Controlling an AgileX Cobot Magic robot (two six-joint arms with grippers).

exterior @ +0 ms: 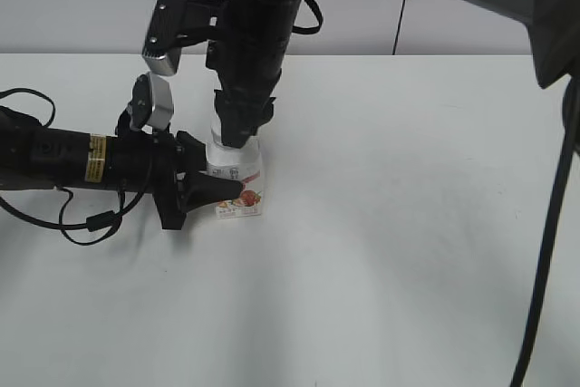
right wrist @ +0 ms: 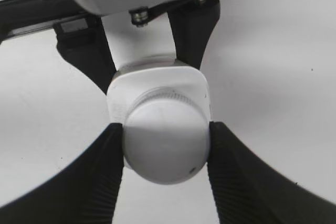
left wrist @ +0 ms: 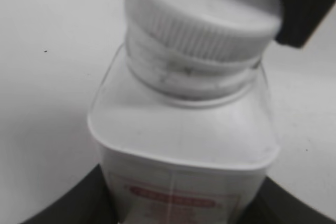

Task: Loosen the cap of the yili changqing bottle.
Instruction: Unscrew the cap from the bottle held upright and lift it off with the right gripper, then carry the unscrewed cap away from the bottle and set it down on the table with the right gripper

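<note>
The yili changqing bottle [exterior: 239, 189] stands upright on the white table, a squat white bottle with a red and pink fruit label. My left gripper [exterior: 217, 189] comes in from the left and is shut on the bottle's body [left wrist: 184, 145]. My right gripper [exterior: 234, 133] comes down from above and is shut on the white ribbed cap [right wrist: 165, 145], one black finger on each side of it. In the left wrist view the cap [left wrist: 205, 14] sits on the neck between the right gripper's fingertips. In the exterior view the cap is hidden by the right gripper.
The white table [exterior: 408, 224] spreads out around the bottle. The left arm's black cables [exterior: 82, 224] loop on the table at the left. A dark cable [exterior: 544, 251] hangs down at the right edge.
</note>
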